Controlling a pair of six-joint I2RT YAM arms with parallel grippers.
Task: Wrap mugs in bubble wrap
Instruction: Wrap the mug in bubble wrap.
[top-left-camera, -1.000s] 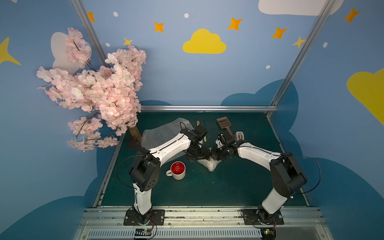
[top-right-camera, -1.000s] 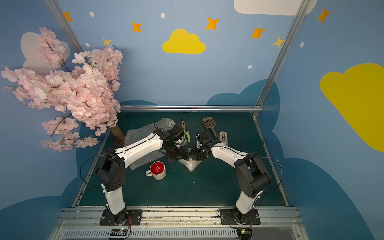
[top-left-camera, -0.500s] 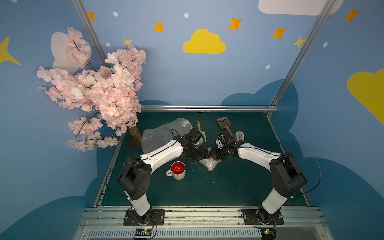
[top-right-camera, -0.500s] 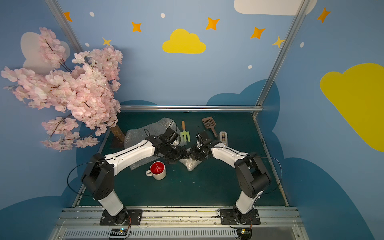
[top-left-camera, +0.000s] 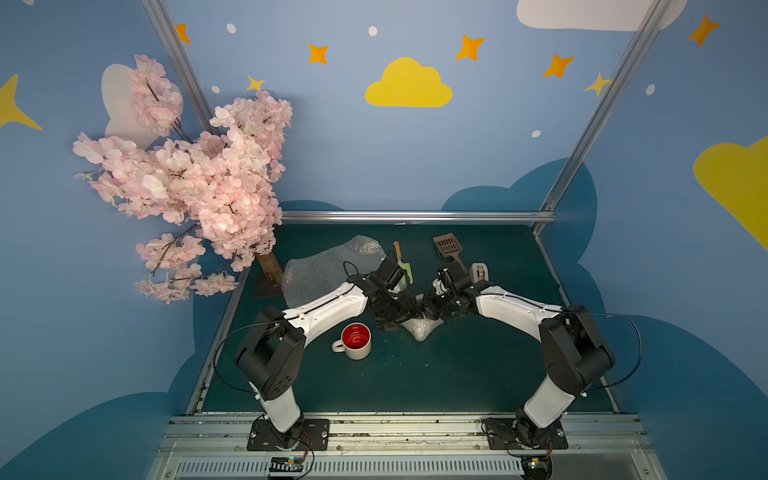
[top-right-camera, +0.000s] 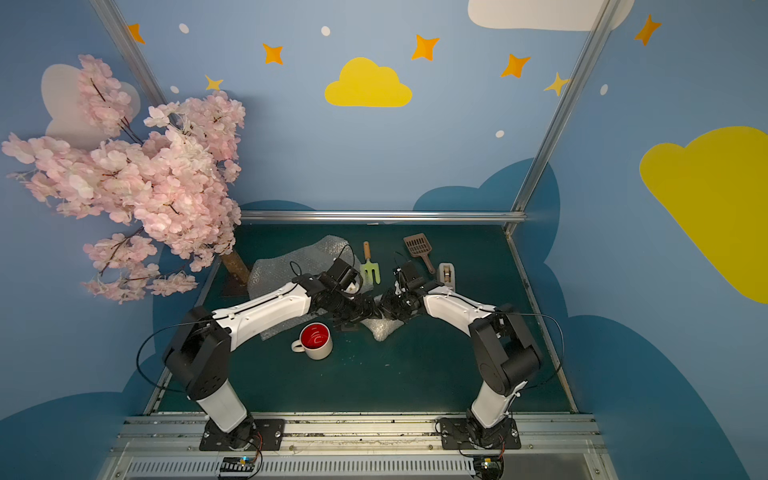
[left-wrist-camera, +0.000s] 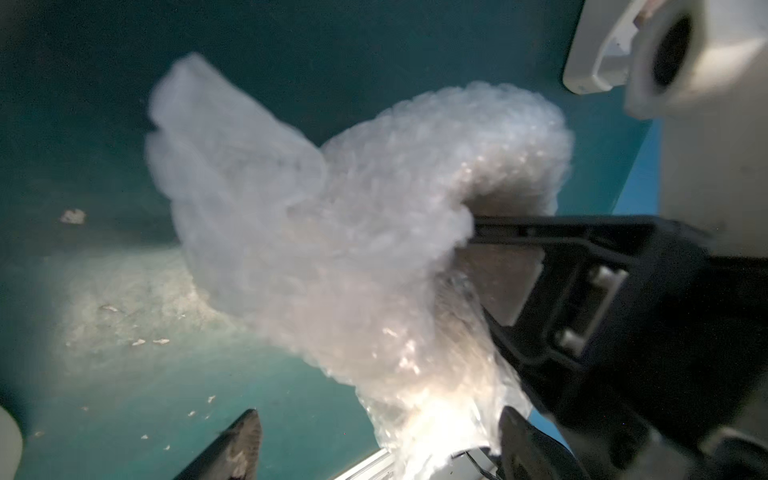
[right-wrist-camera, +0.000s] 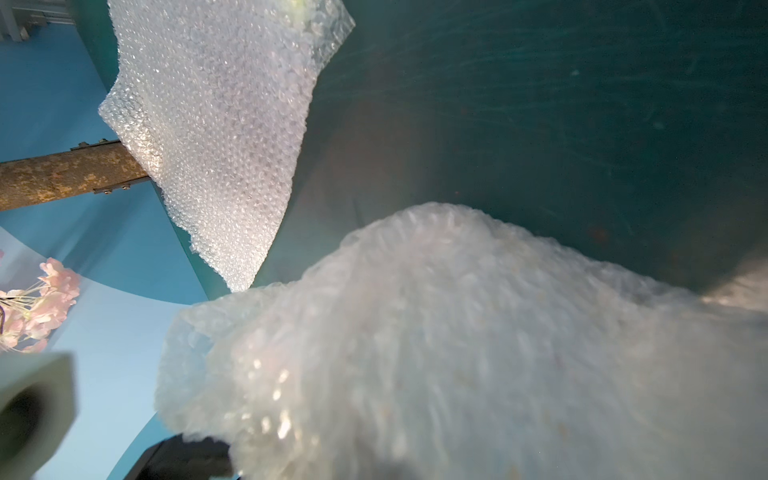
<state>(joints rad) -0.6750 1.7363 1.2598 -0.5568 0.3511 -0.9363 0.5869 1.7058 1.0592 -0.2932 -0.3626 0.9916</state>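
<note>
Down and forward goes the left arm (top-left-camera: 328, 307) over the last second, its forearm now lying low across the dark green table top (top-left-camera: 457, 374) and leaving the green garden fork with the wooden handle (top-right-camera: 370, 270) in plain sight behind it, while the right arm (top-left-camera: 511, 309) has barely budged. Both arms meet mid-table over the crumpled bundle of translucent bubble wrap (top-left-camera: 422, 328). The right gripper (top-left-camera: 429, 311) is closed, and its black finger is buried in a fold at the top of that bundle in the left wrist view. The left gripper (left-wrist-camera: 378, 432) has its jaws spread wide and grips nothing, with the lower end of the bundle hanging between its two fingers and close against one of them. A warm, rounded mass shows dimly through the plastic; that looks like a mug inside, though the blur won't let me swear to it. So the first wrap seems to be mid-fold, loose flaps sticking out and nothing tucked or secured. As for the rest, the cream ceramic mug with the glossy red inside (top-left-camera: 356, 340) stands bare and upright just in front of the left forearm, apart from any wrap. The flat sheet of translucent bubble wrap (top-left-camera: 328, 266) lies at the back, partly under that arm and unused. By my reckoning we're under halfway, with one bundle to close up and a whole mug yet to start.
</note>
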